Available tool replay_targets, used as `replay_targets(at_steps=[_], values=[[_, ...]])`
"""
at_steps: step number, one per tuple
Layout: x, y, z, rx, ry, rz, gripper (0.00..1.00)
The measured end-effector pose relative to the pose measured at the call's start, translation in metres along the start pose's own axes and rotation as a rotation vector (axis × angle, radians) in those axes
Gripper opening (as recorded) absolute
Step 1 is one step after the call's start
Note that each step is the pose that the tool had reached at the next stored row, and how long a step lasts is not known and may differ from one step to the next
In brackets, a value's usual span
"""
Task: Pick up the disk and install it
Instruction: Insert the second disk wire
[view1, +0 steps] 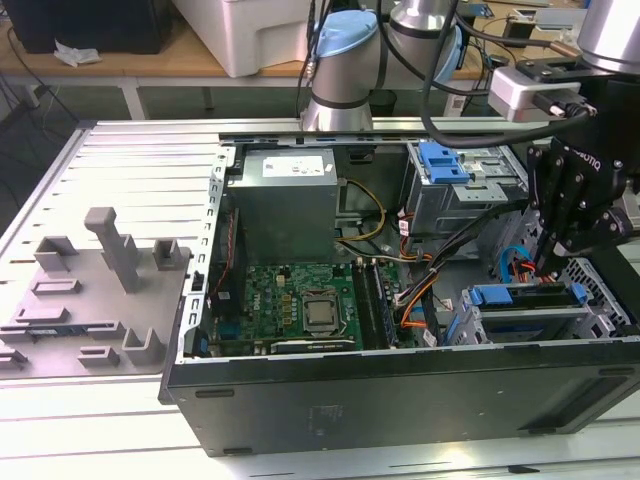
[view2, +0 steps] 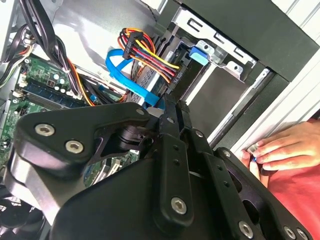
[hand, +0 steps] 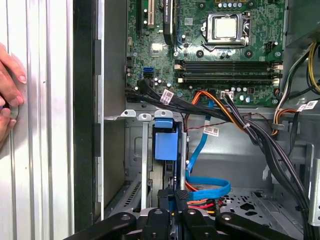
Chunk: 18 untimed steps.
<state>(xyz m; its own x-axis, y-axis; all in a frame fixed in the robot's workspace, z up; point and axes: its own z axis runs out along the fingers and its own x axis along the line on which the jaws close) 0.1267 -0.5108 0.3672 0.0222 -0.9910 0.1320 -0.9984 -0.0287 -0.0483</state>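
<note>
Your gripper (hand: 176, 200) hangs over the disk (hand: 165, 145) seated edge-up in its bay; its fingers look closed together, so press squarely and avoid the SATA cable (hand: 207, 189).

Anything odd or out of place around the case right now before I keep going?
Yes: a person's hand rests on the table right beside the open computer case, close to the gripper, in both wrist views. The gripper sits low by the disk in its bay. Nothing looks spilled or damaged.
</note>
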Motion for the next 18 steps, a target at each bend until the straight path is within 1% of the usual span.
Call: replay_targets(at_steps=[6, 8, 10, 18], values=[[0.0001, 0.0, 0.0001, 0.0007, -0.0001, 0.0, 0.16], [0.0002, 0.0001, 0.0002, 0.0008, -0.0013, 0.0, 0.16], [0.0004, 0.0001, 0.0008, 0.0009, -0.0036, 0.0, 0.16], [0.0006, 0.0003, 0.004, 0.0009, -0.0041, 0.0, 0.16]])
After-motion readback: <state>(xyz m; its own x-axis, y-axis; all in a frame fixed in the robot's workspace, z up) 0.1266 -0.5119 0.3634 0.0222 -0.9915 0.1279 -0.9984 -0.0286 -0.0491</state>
